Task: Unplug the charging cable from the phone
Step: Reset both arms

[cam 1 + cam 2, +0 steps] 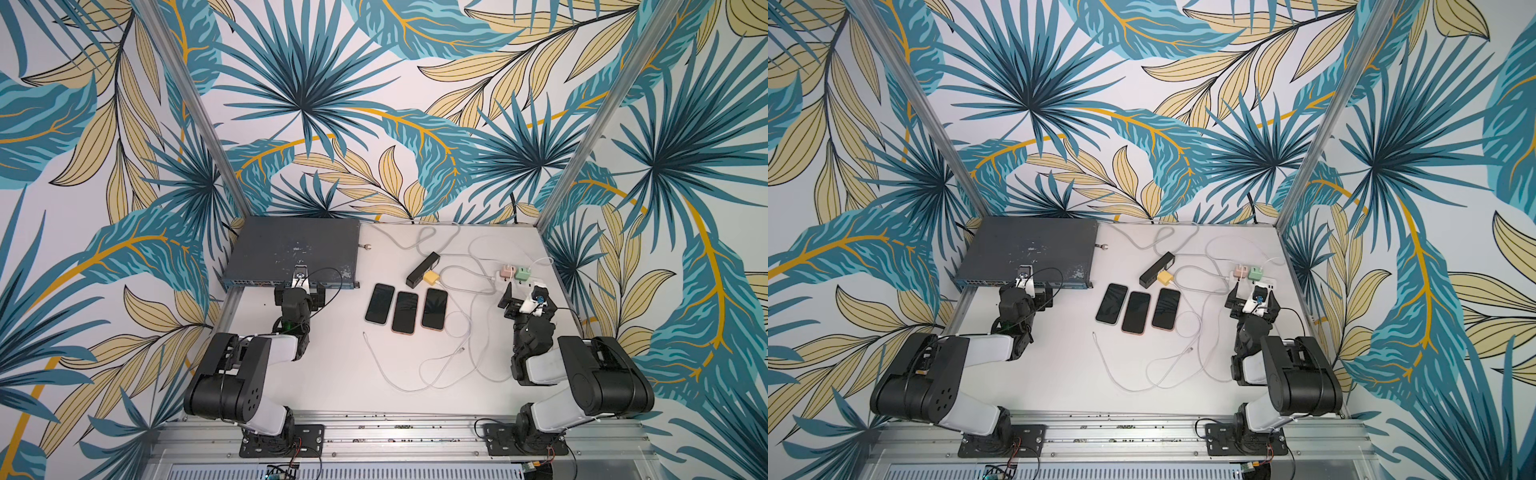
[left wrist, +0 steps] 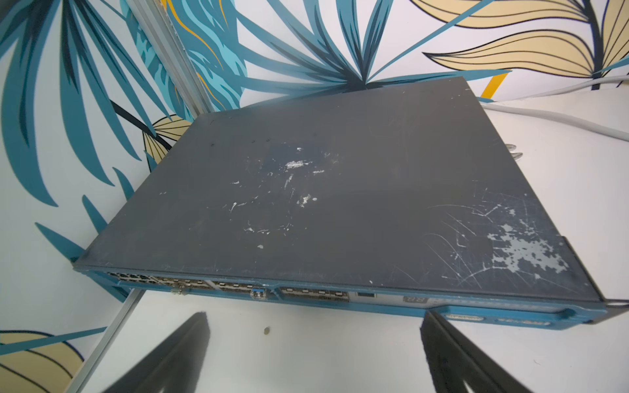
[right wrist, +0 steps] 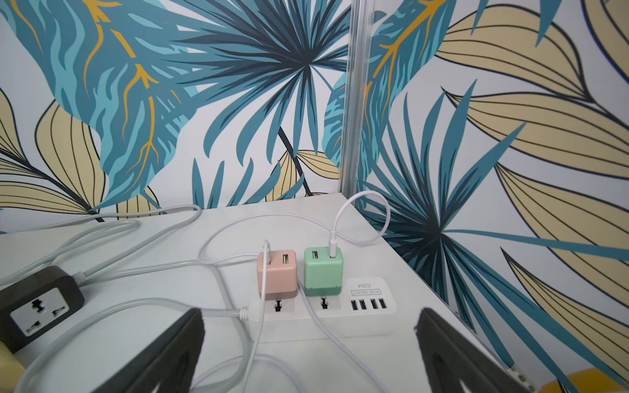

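My left gripper (image 2: pixel 313 320) and right gripper (image 3: pixel 309 316) both stand apart, empty. Three phones (image 1: pixel 405 311) lie mid-desk, long axes toward the far edge. The charging cable (image 1: pixel 470 332) trails beside the phone nearest the right edge, closer to my right gripper.

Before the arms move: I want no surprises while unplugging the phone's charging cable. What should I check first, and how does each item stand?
1. Left gripper open and empty: ok.
2. Right gripper open and empty: ok.
3. Phones flat, side by side, nothing on top: ok.
4. Which phone has a cable plugged in: cannot tell. Two cable ends lie loose in front of the phones.
5. A gripper lined up on the phones: not ok. The left faces the network switch, the right the power strip.
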Robot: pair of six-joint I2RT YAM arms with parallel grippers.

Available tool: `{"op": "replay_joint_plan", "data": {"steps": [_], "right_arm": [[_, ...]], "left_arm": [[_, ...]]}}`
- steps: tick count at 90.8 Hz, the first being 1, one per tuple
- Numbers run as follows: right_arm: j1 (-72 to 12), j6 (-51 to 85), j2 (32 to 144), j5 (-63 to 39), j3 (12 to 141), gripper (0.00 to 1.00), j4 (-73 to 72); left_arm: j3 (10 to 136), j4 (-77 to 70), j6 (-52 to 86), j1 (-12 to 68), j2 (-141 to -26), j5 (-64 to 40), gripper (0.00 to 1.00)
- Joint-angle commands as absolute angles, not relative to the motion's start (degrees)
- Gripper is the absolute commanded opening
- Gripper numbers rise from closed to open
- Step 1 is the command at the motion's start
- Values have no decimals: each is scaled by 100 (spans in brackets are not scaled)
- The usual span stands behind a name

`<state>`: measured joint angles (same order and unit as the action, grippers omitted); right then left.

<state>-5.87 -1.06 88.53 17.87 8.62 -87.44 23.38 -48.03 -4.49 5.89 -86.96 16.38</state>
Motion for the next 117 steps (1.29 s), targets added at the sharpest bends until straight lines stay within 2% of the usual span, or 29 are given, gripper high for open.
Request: {"op": "replay_joint_plan", "data": {"steps": [1,3,6,11,16,23,31,38,43,54,60,67,72,91,117], "right_arm": [[-571,-105,8948,1600,343,100,-9804],[-571,-145,9033,1536,211,100,-10150],[-571,-192,9145,1397,4,100,-10647],[-571,-211,9051,1272,-10,100,-10541],[-571,-223,9138,1367,110,100,-10536],[-572,-106,8943,1594,385,100,-9749],[-549,-32,8871,1654,1045,100,-8369],[-457,52,8848,1574,1041,100,-8360],[-469,-22,8850,1460,820,100,-8762],[-501,-162,9154,1250,4,99,-10689],[-501,-88,8991,1417,305,99,-9972],[-477,-195,8852,976,1034,100,-8357],[-312,-70,8822,706,1134,100,-8102],[-334,-401,8806,-12,860,100,-8605],[-336,-518,8851,-350,429,100,-9452]], "left_arm": [[1738,-6379,-582,626,-9068,1428,100],[1773,-6637,-627,693,-9142,1671,100],[1954,-6168,-556,769,-9014,1947,100],[2165,-5292,-347,638,-8797,1802,100],[2121,-5372,-348,583,-8853,1739,100],[1953,-6092,-505,659,-9066,1810,100],[1940,-6092,-536,730,-9041,1910,100],[1925,-6140,-532,732,-9043,1911,100],[1867,-6196,-572,756,-9035,1942,100],[1834,-6343,-608,811,-9057,1995,100],[1853,-6337,-610,801,-9079,1995,100],[1879,-6254,-590,787,-9064,1974,100],[1888,-6234,-586,782,-9062,1970,100],[1951,-6091,-535,730,-9044,1906,100],[1956,-6091,-536,728,-9044,1898,100]]}}
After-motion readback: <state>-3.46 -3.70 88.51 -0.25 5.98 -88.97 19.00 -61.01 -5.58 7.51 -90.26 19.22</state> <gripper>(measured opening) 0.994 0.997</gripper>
